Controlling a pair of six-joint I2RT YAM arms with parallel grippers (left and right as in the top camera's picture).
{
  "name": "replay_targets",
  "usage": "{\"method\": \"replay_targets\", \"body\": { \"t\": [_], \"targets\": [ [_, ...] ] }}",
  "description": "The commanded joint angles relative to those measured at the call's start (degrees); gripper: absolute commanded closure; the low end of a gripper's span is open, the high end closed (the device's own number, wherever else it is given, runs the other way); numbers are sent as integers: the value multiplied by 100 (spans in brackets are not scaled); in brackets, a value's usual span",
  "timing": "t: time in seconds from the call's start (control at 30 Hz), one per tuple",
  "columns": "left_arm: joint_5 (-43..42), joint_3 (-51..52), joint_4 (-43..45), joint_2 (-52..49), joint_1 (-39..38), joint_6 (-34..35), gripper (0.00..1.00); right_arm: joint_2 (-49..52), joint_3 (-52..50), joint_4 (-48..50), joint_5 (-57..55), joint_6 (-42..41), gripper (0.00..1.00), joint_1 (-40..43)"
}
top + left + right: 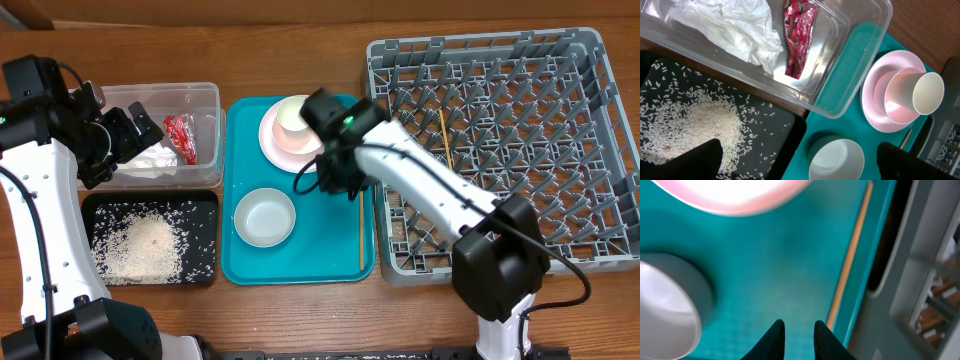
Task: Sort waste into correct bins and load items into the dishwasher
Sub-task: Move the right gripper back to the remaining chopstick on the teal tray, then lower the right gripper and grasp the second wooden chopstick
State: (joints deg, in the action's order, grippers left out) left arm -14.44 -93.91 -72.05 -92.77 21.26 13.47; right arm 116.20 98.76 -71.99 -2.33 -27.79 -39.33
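Overhead view of a wooden table; your right gripper [796,325] hovers over a large teal plastic serving tray [330,260], fingers drawn almost together with only a sliver of gap, holding nothing. Just right of them a thin wooden chopstick [850,265] lies flat on the tray floor, alongside the raised right rim; its partner [445,140] lies in the large square grey plastic dish rack [590,150] beside the tray. Also on the tray: a round pale pink plate [870,100] carrying a pinkish-white bowl [897,107] with a small cream cup [928,92] tilted in it; a grey-white bowl [837,160] stands alone. Your left gripper [800,147] hangs spread wide and empty near the clear plastic rectangular tub [850,60], which holds the crumpled white paper tissue [740,30] and crumpled shiny red wrapper [797,35]; loose white rice grains [700,125] lie in the shallow black rectangular tray [785,122].

The step looks to be fetching the tray chopstick; open the right fingers a little, shift right until they straddle the stick crosswise near its middle, then lower to the tray floor before closing; the rim sits close, so leave the outer finger room; expect the thin stick to roll or pivot if pinched off-centre.
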Motion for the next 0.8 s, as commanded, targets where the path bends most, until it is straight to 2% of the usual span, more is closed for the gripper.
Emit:
{"method": "replay_targets", "body": {
  "t": [0.0, 0.43, 0.67, 0.77],
  "targets": [
    [28, -79, 11, 94, 0, -63, 0, -35, -398, 76, -1139, -772, 77, -214],
    [28, -79, 11, 94, 0, -63, 0, -35, -1735, 1373, -1196, -782, 71, -240],
    [28, -79, 11, 94, 0, -63, 0, -35, -1904, 1499, -1174, -782, 70, -240],
    [28, -79, 11, 94, 0, -63, 0, -35, -1928, 1493, -979, -782, 65, -240]
  ]
}}
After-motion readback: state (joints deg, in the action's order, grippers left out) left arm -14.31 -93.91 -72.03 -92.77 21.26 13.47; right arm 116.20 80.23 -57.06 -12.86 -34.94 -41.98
